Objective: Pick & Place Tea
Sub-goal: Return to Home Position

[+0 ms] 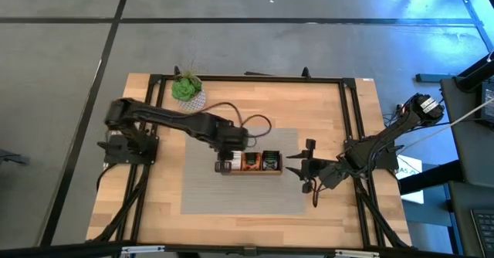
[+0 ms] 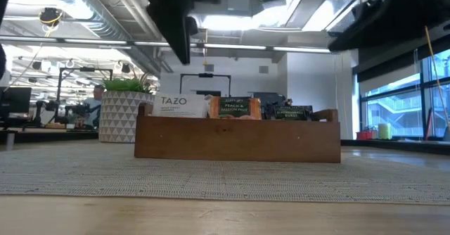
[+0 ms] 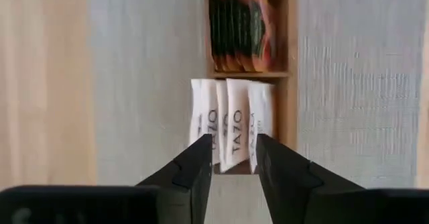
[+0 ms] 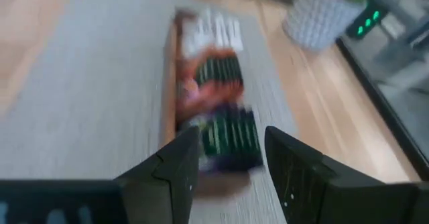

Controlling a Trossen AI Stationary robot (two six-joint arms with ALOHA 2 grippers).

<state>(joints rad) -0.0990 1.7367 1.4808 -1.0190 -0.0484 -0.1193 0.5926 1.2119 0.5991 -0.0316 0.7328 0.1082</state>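
Where grey mat (image 1: 231, 196) covers table (image 1: 328, 107), tea (image 3: 231, 117) in tray (image 2: 239, 142); left gripper (image 3: 234, 143), right gripper (image 4: 231, 138) parted, empty.

Matt wooden tray (image 2: 239, 141), woven cloth mat (image 2: 225, 180), paper sachets (image 3: 231, 123)

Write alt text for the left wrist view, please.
White TAZO tea sachets stand upright in the end compartment of a wooden tray, just beyond the left end effector, whose two dark fingers are apart and empty. The next compartment holds orange-and-dark sachets; the tray sits on a grey woven mat.
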